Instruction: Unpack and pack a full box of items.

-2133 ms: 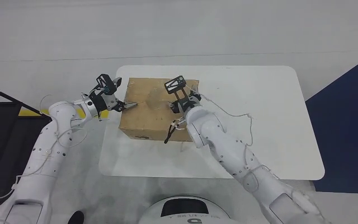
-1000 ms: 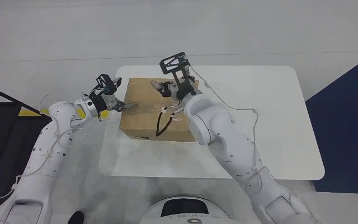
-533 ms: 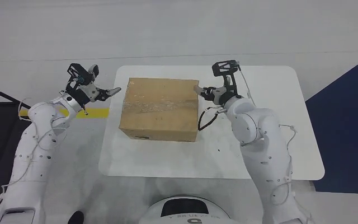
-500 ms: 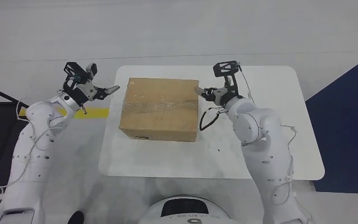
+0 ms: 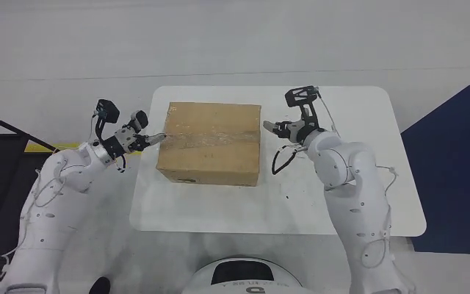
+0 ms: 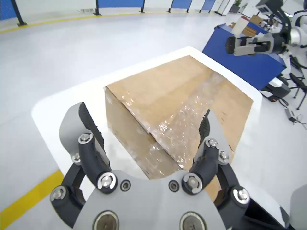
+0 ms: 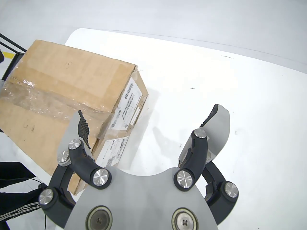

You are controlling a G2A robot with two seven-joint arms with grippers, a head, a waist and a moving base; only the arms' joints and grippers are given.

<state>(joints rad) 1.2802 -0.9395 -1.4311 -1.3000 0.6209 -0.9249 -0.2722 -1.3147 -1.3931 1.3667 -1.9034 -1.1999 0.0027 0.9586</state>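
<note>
A closed brown cardboard box (image 5: 211, 142) sealed with clear tape stands on the left half of the white table (image 5: 338, 176). My left gripper (image 5: 149, 137) hovers open just off the box's left end, level with the taped seam (image 6: 168, 130). The left gripper (image 6: 144, 118) holds nothing. My right gripper (image 5: 273, 128) hangs open a little off the box's right end, where white labels (image 7: 128, 106) are stuck. The right gripper (image 7: 150, 118) is also empty. The box (image 7: 62, 94) keeps its flaps shut, so its contents are hidden.
The table's right half (image 5: 360, 147) is bare white surface. A yellow floor line (image 5: 37, 146) and a dark frame lie left of the table. A blue partition (image 5: 448, 162) stands beyond the right edge. The far arm's gripper (image 6: 249, 46) appears past the box.
Both grippers have left the box top and pulled out to its two ends. The left gripper then came back in close to the left end; the right one drifted slightly outward.
</note>
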